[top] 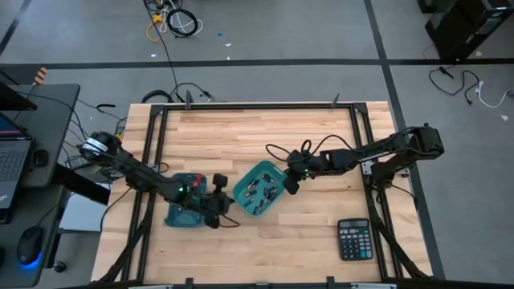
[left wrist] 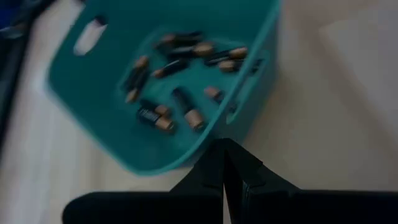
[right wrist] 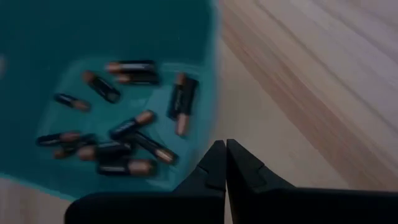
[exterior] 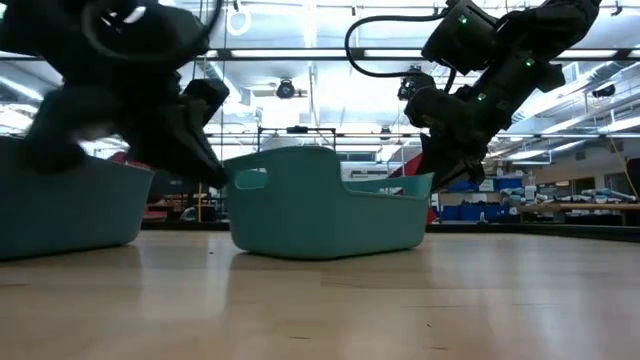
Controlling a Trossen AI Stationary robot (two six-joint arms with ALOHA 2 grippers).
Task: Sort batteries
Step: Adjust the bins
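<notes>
In the low view, the walls of the middle bin (exterior: 325,205) hide its contents completely. A second bin (exterior: 65,205) at nine o'clock is cut off by the picture's edge, and the blurred left arm (exterior: 120,80) covers part of it. The right arm (exterior: 490,70) runs out of the picture at one o'clock.

From above, the batteries (top: 261,193) are too small to count or tell apart by size. The left gripper (top: 215,207) hides part of the left bin (top: 186,210), so its contents cannot be made out. The calculator (top: 354,239) keys are too small to read.

Both wrist views are blurred; the battery labels are unreadable there.
</notes>
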